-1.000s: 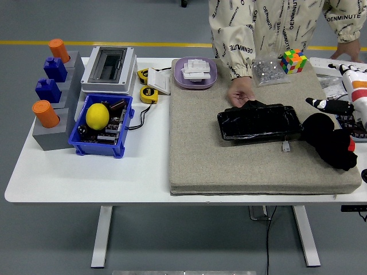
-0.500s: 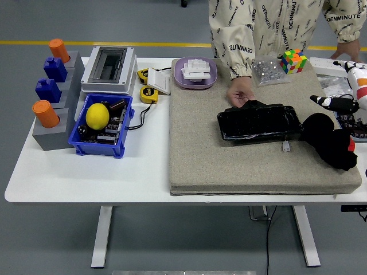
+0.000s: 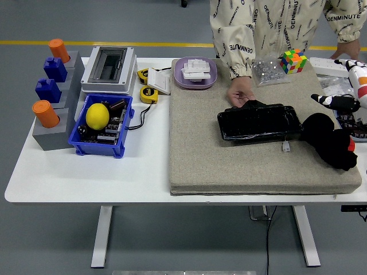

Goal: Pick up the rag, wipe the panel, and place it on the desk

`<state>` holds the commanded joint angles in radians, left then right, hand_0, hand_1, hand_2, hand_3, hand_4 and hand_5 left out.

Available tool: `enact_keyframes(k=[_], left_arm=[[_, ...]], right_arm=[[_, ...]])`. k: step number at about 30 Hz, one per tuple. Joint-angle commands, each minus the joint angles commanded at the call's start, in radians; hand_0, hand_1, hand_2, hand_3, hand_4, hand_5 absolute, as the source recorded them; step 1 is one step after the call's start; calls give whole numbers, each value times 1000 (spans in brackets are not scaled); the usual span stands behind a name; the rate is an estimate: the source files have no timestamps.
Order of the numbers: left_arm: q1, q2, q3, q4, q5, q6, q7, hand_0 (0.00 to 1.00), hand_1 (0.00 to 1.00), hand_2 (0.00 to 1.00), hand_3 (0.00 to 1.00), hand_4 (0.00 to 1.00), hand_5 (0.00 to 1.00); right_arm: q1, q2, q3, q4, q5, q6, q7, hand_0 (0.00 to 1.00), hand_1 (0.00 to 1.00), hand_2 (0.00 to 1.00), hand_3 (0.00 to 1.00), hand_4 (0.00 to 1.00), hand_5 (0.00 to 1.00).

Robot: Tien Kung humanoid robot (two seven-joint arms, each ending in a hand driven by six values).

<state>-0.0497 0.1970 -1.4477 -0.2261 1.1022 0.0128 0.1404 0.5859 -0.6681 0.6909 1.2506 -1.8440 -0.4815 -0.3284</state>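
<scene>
Head view: the right hand [image 3: 339, 102] is seen at the picture's right edge, its dark fingers [image 3: 322, 99] stretched out and holding nothing, hovering just above and apart from the black rag [image 3: 328, 139]. Much of that hand and arm is cut off by the frame. The rag lies crumpled in a soft heap on the right end of a grey felt-like mat [image 3: 200, 149], a red patch showing at its far side. Just beside it, the glossy black rectangular panel [image 3: 259, 122] is laid flat on the mat, steadied at its upper left corner by a person's hand [image 3: 239, 93]; only the person's patterned sleeves and torso are visible. A small tag or connector beneath the panel can be seen. The mat covers the right half of a white table [image 3: 86, 172] standing on a grey floor marked with a yellow line.
</scene>
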Motion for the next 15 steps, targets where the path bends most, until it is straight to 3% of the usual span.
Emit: enact_keyframes(k=[15], left_arm=[[5, -15, -20, 0, 5, 0, 1, 608, 641, 655, 561, 627, 439]], right_arm=[[10, 9, 3, -21, -3, 12, 0, 866, 819, 885, 877, 998, 583]])
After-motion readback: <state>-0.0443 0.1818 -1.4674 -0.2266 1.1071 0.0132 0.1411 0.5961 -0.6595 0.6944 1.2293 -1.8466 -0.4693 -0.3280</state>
